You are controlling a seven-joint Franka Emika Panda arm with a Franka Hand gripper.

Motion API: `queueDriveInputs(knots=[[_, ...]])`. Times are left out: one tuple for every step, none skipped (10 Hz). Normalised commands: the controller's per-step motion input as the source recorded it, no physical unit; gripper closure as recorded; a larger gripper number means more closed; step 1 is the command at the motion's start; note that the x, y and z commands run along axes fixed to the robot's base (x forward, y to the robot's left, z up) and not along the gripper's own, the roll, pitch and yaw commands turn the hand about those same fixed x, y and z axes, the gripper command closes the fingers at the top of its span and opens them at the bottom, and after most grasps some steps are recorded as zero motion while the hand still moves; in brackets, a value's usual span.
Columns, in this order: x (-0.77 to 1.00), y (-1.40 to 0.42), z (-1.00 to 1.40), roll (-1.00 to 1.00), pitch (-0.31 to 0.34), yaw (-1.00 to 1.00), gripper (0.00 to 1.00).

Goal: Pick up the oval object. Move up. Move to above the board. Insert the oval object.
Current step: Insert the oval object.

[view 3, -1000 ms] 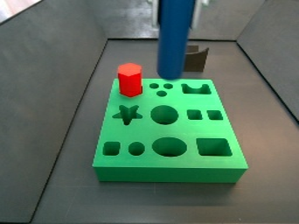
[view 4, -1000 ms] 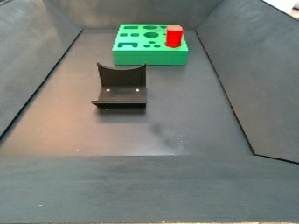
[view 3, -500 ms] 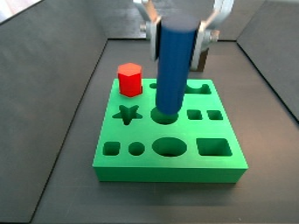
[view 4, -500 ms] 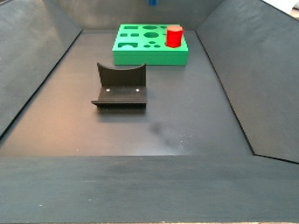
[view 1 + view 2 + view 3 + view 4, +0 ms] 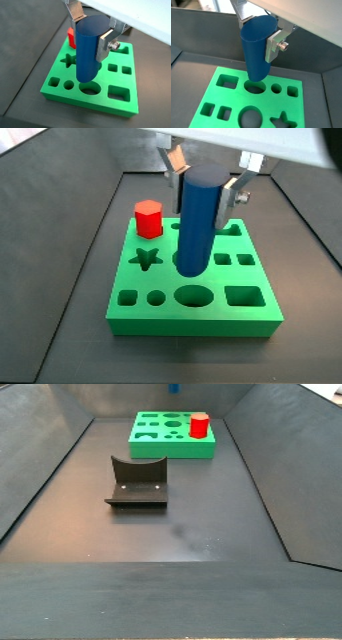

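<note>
My gripper [image 5: 203, 183] is shut on the oval object [image 5: 198, 218], a tall blue peg held upright by its upper part between the silver fingers [image 5: 107, 42]. It hangs over the middle of the green board [image 5: 194, 320], with its lower end above the oval hole in both wrist views. The oval hole [image 5: 195, 295] lies near the board's front edge. In a side view only the peg's blue tip [image 5: 173, 387] shows, well above the board [image 5: 167, 446].
A short red hexagonal peg [image 5: 148, 218] stands in the board's back left corner, well apart from the blue peg, and shows in a side view [image 5: 199, 425]. The dark fixture [image 5: 138, 481] stands on the floor apart from the board. Dark walls enclose the floor.
The gripper has come down and forward over the board with the blue peg. Its fingers now show in the side view. The red peg and the board have not moved.
</note>
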Motion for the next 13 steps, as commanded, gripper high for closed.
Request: queueDriveInputs(knots=[[0.2, -0.03, -0.17, 0.07, 0.084, -0.68, 1.0], [0.21, -0.01, -0.13, 0.09, 0.103, -0.65, 1.0], [0.23, -0.01, -0.08, 0.09, 0.116, -0.59, 1.0], [0.18, 0.0, -0.06, 0.09, 0.114, -0.55, 1.0], [0.16, 0.0, -0.05, 0.08, 0.111, -0.55, 1.0], [0.1, 0.0, -0.06, 0.07, 0.101, -0.56, 1.0], [0.04, -0.03, -0.13, 0.04, 0.079, -0.54, 1.0], [0.03, -0.07, -0.17, 0.01, 0.061, -0.51, 1.0], [0.04, -0.12, -0.21, 0.03, 0.057, -0.53, 1.0], [0.1, -0.15, -0.24, 0.03, 0.059, -0.57, 1.0], [0.17, -0.18, -0.23, 0.03, 0.061, -0.65, 1.0], [0.17, -0.14, -0.2, 0.03, 0.061, -0.71, 1.0], [0.09, -0.03, -0.13, 0.03, 0.057, -0.8, 1.0]])
